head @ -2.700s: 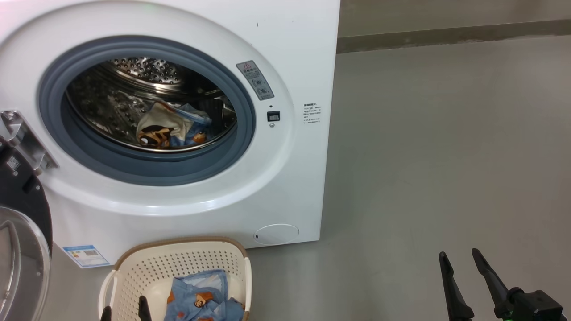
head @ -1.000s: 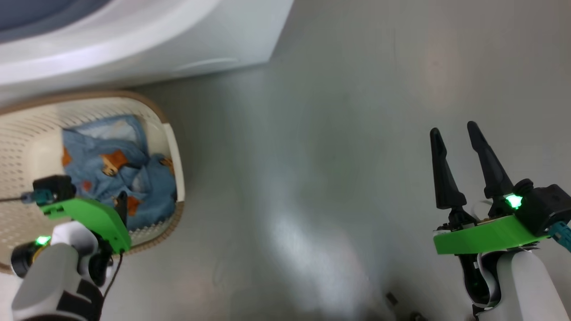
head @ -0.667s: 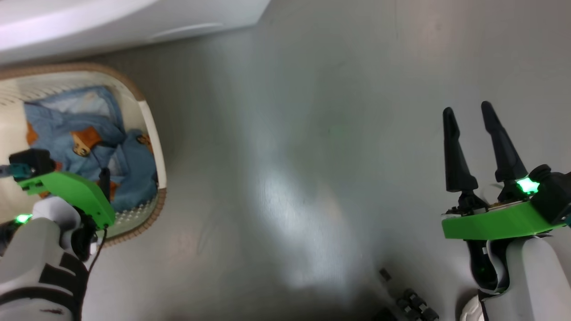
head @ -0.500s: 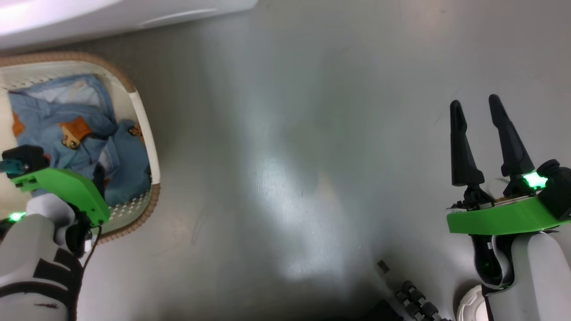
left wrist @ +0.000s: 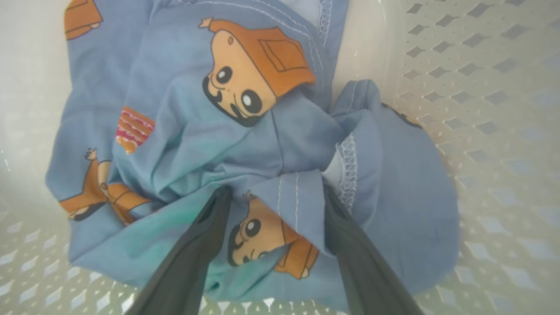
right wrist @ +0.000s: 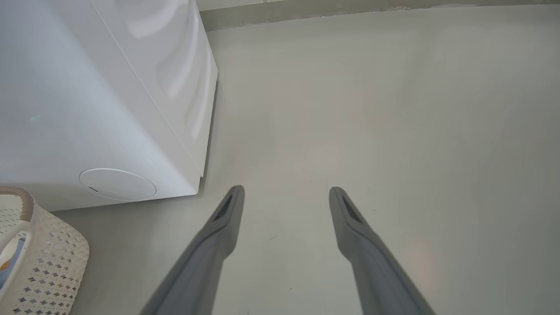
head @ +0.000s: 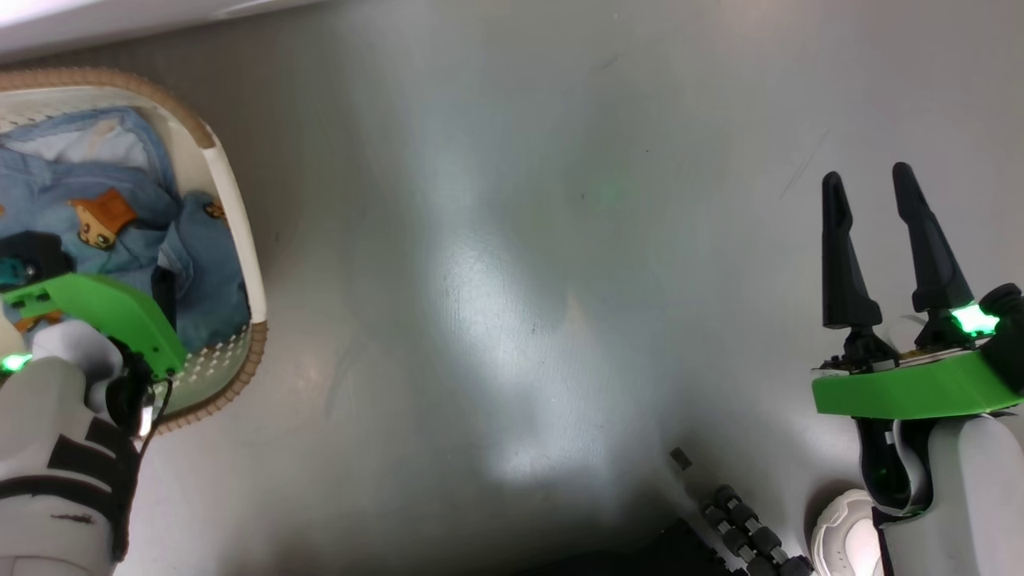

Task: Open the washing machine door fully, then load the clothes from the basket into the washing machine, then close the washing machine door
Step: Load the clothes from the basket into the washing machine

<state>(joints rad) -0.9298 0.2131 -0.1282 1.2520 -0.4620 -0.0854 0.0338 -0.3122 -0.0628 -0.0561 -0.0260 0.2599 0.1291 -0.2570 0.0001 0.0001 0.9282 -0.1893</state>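
Left wrist view showed the left end effector [left wrist: 275, 191] spread over the clothes [left wrist: 197, 144], likely soft and light, best pinched at the raised fold at 6 o'clock.

At 4 o'clock in the head view, the right gripper [head: 867, 172] is showing two black tapering fingers [head: 840, 272] above a bright green plate [head: 904, 394] and a white right forearm [head: 952, 496]; a green light [head: 972, 320] is glowing. At 8 o'clock, the left forearm [head: 40, 416] is wearing black bands [head: 80, 472] and trailing a thin black cable [head: 160, 404].
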